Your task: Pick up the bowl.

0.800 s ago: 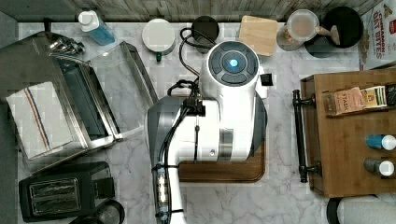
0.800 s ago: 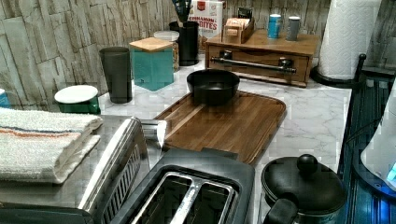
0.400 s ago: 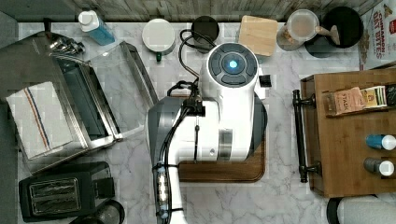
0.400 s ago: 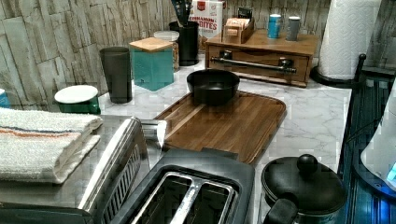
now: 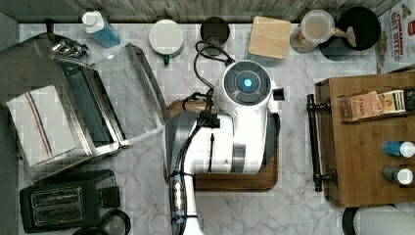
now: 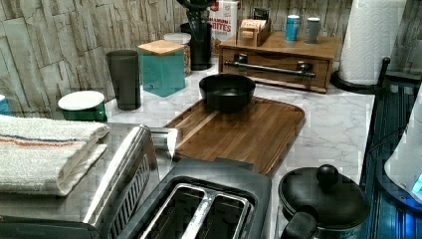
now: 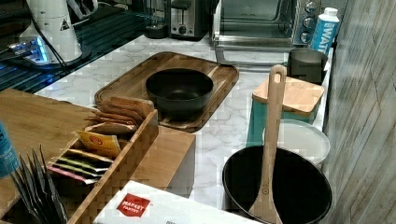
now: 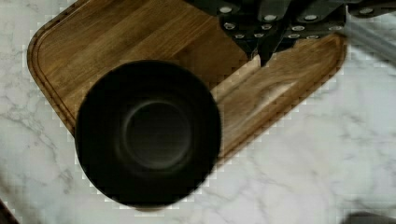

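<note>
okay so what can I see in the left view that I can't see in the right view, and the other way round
The left view alone has the folded towel and the paper towel roll. The right view alone has the wooden spoon standing in a tall black utensil holder, and the water bottle. Both have the bowl on the wooden tray, the teal box and the toaster.

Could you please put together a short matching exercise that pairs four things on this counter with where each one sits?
Things:
1. bowl
2. folded towel
3. wooden spoon
4. paper towel roll

Places:
A. on top of the toaster oven
B. on the wooden tray
C. at the left view's far right, beside the wooden box
D. standing in the tall black utensil holder

Pairs: 1-B, 2-A, 3-D, 4-C
</note>
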Action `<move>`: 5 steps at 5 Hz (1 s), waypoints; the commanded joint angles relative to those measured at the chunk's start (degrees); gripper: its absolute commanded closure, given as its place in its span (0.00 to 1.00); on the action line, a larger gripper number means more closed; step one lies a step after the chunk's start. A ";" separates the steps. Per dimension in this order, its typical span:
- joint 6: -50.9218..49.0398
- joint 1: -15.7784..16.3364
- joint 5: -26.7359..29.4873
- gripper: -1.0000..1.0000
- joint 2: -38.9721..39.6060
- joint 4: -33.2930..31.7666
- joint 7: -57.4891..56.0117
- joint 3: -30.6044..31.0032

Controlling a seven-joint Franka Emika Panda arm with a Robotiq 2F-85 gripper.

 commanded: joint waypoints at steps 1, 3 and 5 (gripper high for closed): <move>3.00 -7.22 -0.43 0.90 -12.00 -12.25 8.73 -6.11; 6.79 -8.38 -0.84 0.00 -13.17 -16.45 9.43 -7.59; 8.98 -10.57 1.16 0.00 -12.38 -21.76 2.43 -6.78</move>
